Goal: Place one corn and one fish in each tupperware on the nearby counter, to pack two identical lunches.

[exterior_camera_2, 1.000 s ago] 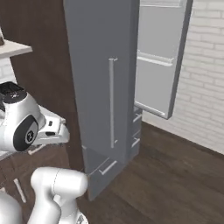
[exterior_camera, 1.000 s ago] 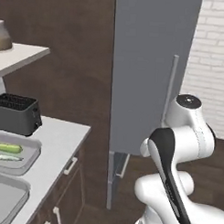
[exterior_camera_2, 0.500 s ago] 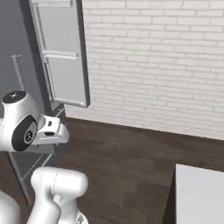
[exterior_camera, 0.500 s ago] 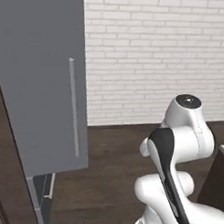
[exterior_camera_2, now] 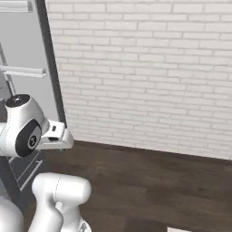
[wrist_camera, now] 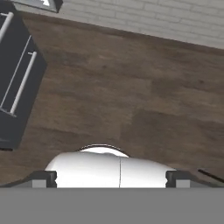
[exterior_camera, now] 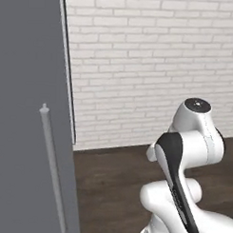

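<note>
Dark wooden floor (wrist_camera: 131, 100) beneath the gripper (wrist_camera: 111, 178) — jaws apart, empty.

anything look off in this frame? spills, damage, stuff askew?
Nothing stands out. The dark wood floor is clean, the white brick wall intact, the grey fridge upright with its handle straight. The pincer carries nothing visible between its fingertips.

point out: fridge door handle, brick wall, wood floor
fridge door handle (exterior_camera: 52, 168): left base view, mid-length of the vertical grey bar.
brick wall (exterior_camera_2: 145, 72): right base view, middle of the white bricks.
wood floor (wrist_camera: 131, 96): hand view, bare dark planks.
</note>
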Robot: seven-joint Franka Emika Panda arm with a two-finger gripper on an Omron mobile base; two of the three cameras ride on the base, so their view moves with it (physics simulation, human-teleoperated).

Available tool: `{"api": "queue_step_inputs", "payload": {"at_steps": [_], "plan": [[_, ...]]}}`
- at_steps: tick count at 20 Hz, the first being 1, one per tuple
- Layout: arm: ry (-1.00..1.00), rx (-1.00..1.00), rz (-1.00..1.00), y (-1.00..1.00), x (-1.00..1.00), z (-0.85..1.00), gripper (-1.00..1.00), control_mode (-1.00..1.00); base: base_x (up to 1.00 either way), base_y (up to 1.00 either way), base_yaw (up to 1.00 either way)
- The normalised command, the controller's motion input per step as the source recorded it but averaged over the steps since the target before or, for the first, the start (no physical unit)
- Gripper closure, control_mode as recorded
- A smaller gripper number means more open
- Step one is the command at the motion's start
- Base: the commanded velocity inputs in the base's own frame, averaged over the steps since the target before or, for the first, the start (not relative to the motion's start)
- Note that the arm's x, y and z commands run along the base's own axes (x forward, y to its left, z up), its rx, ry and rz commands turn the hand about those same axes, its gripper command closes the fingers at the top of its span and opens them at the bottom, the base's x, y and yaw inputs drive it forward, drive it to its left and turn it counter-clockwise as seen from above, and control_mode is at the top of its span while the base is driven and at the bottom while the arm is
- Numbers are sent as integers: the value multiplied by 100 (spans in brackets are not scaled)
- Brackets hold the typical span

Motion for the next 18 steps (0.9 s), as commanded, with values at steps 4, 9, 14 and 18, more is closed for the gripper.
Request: {"api": "queue_step_inputs", "payload": {"at_steps": [4,9,14,18], "plan": [[0,0,0,0,0,0,-100,100,100,-14,19],[0,0,0,0,0,0,-100,100,100,-27,32],[0,0,0,0,0,0,-100,100,100,-30,69],[0,0,0,0,0,0,-100,100,91,-21,83]]}}
